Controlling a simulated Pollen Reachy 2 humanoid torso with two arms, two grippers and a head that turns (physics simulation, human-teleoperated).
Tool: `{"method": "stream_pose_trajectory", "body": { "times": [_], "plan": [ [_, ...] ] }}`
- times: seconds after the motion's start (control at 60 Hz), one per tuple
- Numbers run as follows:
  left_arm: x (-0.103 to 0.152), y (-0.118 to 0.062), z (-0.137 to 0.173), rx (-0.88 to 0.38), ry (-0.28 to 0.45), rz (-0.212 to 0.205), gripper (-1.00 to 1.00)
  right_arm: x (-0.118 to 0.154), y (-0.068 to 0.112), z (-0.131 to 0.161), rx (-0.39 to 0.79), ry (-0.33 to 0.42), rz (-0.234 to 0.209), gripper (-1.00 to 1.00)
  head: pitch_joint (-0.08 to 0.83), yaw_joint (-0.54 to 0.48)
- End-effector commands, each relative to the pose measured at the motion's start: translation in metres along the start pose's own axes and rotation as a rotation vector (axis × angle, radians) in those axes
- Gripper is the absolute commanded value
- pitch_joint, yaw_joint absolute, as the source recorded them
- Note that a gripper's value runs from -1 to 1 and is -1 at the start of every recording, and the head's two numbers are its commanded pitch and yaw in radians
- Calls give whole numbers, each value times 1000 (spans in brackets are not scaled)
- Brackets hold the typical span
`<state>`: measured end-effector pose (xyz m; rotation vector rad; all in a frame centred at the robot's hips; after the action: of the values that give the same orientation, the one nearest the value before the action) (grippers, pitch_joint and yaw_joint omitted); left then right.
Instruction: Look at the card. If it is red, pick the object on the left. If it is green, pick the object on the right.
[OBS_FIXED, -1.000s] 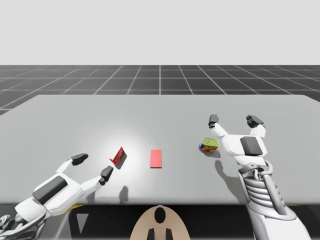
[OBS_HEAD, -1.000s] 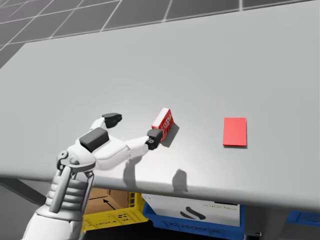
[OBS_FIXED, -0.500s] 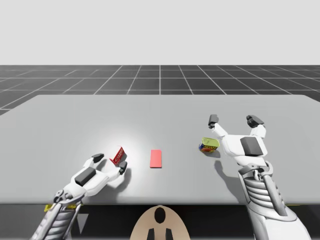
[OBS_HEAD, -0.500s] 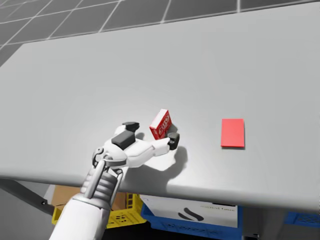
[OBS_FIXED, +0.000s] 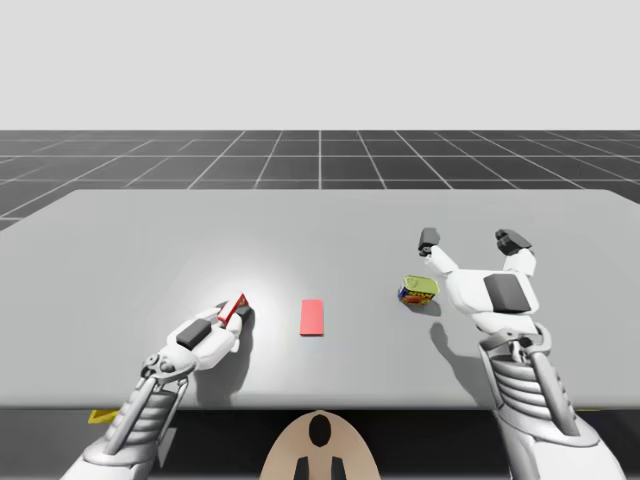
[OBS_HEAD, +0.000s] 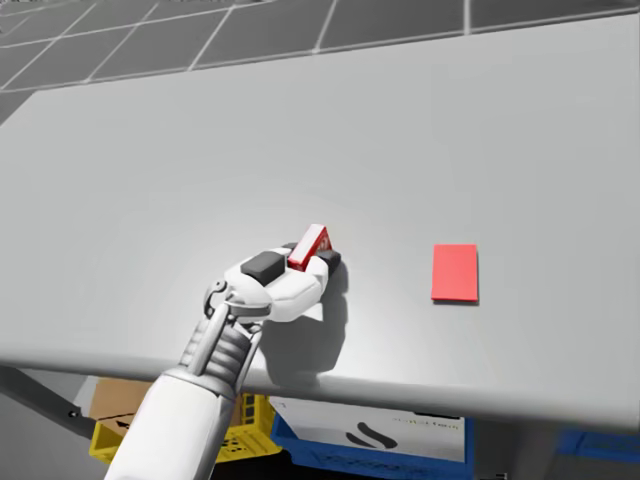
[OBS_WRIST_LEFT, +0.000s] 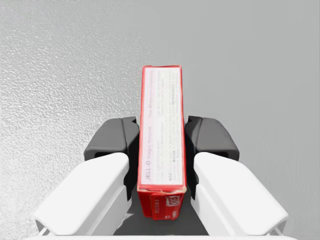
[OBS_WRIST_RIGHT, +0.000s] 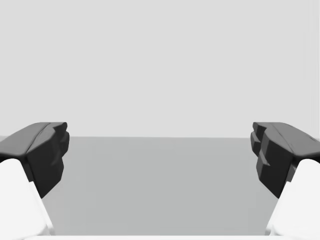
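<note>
Flat red rectangular card (OBS_FIXED: 312, 317) on grey table (OBS_FIXED: 400, 230): left object applies. Slim red cardboard box (OBS_WRIST_LEFT: 161, 125) lies left of the card, long axis running straight out along left gripper (OBS_WRIST_LEFT: 161, 137), which clamps both faces. Lift-off unclear, probably resting on table. Right gripper (OBS_WRIST_RIGHT: 160, 150) wide open, empty, well apart.

The table (OBS_WRIST_LEFT: 55, 65) looks matt grey w/ a fine grainy, pebbled finish, seen close up in the left wrist view. The red box (OBS_WRIST_LEFT: 161, 135) reads as printed cardboard, smooth w/ a faint sheen, and the card (OBS_FIXED: 312, 317) is flat, matt red. My left gripper (OBS_WRIST_LEFT: 161, 145) & right gripper (OBS_WRIST_RIGHT: 160, 150) have smooth white plastic shells, semi-gloss, w/ dull black rubbery-looking pads (OBS_WRIST_LEFT: 112, 142).
</note>
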<state>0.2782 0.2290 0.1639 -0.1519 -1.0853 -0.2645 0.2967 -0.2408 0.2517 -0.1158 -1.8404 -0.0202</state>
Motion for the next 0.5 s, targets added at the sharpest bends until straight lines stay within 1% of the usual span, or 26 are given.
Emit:
{"method": "stream_pose_trajectory", "body": {
  "times": [0.017,0.067,0.133,0.233,0.3,0.317,0.367,0.383,0.433,0.45,0.483,0.5],
  "plan": [
    [-6,-1,-1,2,25,-8,1000,0,2,1,-2,1,-17,-1000,678,310],
    [-6,-1,-1,0,25,-11,1000,1,2,1,-3,3,-22,-1000,659,311],
    [-6,-2,-1,-2,24,-14,1000,0,2,1,-3,5,-23,-1000,606,313],
    [-6,-2,-1,1,20,-23,1000,-1,2,1,-4,9,-21,-1000,491,317],
    [-6,-2,-1,5,18,-29,1000,-1,2,1,-5,9,-21,-1000,437,322],
    [-6,-3,-1,8,18,-35,1000,-1,2,1,-5,9,-21,-1000,410,325],
    [-6,-3,-1,10,17,-37,1000,-1,2,1,-6,8,-21,-1000,385,325],
    [-6,-3,0,9,17,-38,1000,-1,1,1,-5,8,-24,-1000,366,326],
    [-5,-4,0,9,15,-39,1000,-1,1,1,-2,13,-35,-1000,352,327],
    [-3,-4,2,9,8,-41,1000,0,1,1,6,20,-52,-1000,341,330],
    [-1,-4,3,10,2,-43,1000,0,1,1,8,24,-64,-1000,336,331],
    [3,-3,6,14,-7,-48,1000,0,2,2,1,21,-52,-1000,331,332]
  ]
}}
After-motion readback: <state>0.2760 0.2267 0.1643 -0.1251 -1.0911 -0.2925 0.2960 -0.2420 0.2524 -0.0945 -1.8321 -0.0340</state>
